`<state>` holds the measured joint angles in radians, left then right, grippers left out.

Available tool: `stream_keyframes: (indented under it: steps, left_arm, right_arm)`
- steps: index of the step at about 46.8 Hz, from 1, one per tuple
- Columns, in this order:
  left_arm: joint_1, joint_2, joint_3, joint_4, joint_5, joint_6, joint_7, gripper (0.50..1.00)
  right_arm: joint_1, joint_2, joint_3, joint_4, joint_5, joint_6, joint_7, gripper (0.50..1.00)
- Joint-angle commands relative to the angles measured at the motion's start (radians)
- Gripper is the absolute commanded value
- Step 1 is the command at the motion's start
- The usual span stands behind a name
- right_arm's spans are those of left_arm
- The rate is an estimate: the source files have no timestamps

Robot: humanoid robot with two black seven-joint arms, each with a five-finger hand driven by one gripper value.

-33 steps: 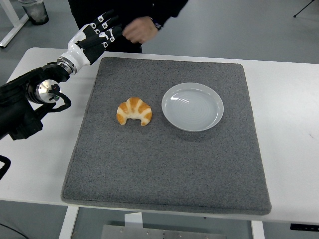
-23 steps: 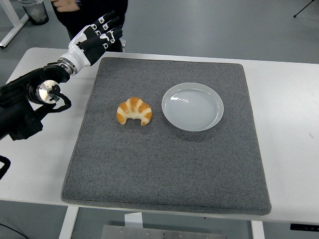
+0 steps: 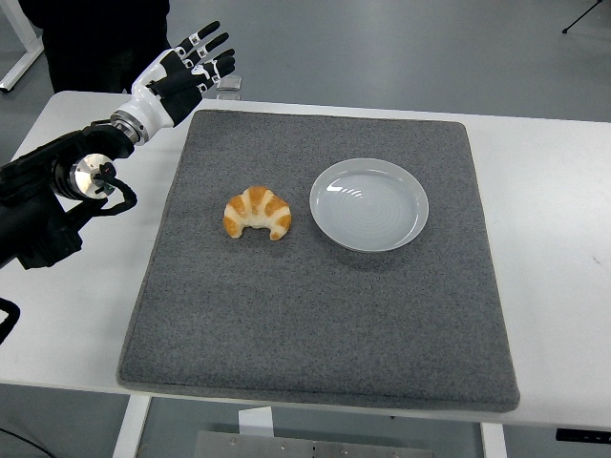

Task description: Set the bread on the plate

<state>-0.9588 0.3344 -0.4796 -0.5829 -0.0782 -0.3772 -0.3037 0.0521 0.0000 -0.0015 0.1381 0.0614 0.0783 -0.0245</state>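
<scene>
The bread (image 3: 257, 213) is a small croissant, curved like a crescent with its two tips pointing toward the near edge, golden brown with paler bands across its ridged back. It is lying flat on the grey mat (image 3: 315, 324) that is covering most of the white counter (image 3: 554, 239), just beside the white plate (image 3: 369, 204) but not touching it; the plate is sitting empty, a little farther from the hand than the bread is. The left hand (image 3: 183, 72) is hovering over the far left corner of the mat, fingers (image 3: 206, 43) spread and holding nothing. The bread is lying well apart from that hand, nearer to the robot's side and off toward the plate. A person in dark clothing (image 3: 95, 43) is standing just behind the hand.
</scene>
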Motion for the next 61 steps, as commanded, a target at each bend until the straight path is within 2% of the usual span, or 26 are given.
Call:
stream_keyframes:
  steps: [1,24,32,37,48,57,61]
  left_arm:
    - [-0.002,0.002,-0.001,0.000,0.000,0.000,0.000,0.994]
    - [0.003,0.011,0.004,-0.005,0.005,0.015,-0.009,0.994]
    - [0.006,0.028,0.006,-0.064,0.003,0.020,-0.003,0.994]
    - [0.006,0.074,0.006,-0.133,0.003,0.034,0.000,0.992]
    - [-0.003,0.210,0.036,-0.351,0.011,0.135,0.002,0.992]
    - [-0.064,0.320,0.075,-0.508,0.127,0.228,0.005,0.992]
    - [-0.101,0.380,0.121,-0.587,0.211,0.242,0.006,0.992]
  right_arm:
    - [0.000,0.000,0.000,0.000,0.000,0.000,0.000,0.952]
    - [0.000,0.000,0.000,0.002,0.000,0.000,0.000,0.952]
    - [0.000,0.000,0.000,0.002,0.000,0.000,0.000,0.954]
    - [0.000,0.000,0.000,0.002,0.000,0.001,0.000,0.952]
    - [0.000,0.000,0.000,0.002,0.002,0.001,0.000,0.952]
    - [0.000,0.000,0.000,0.003,0.002,0.003,0.000,0.952]
    - [0.000,0.000,0.000,0.003,0.002,0.003,0.000,0.952]
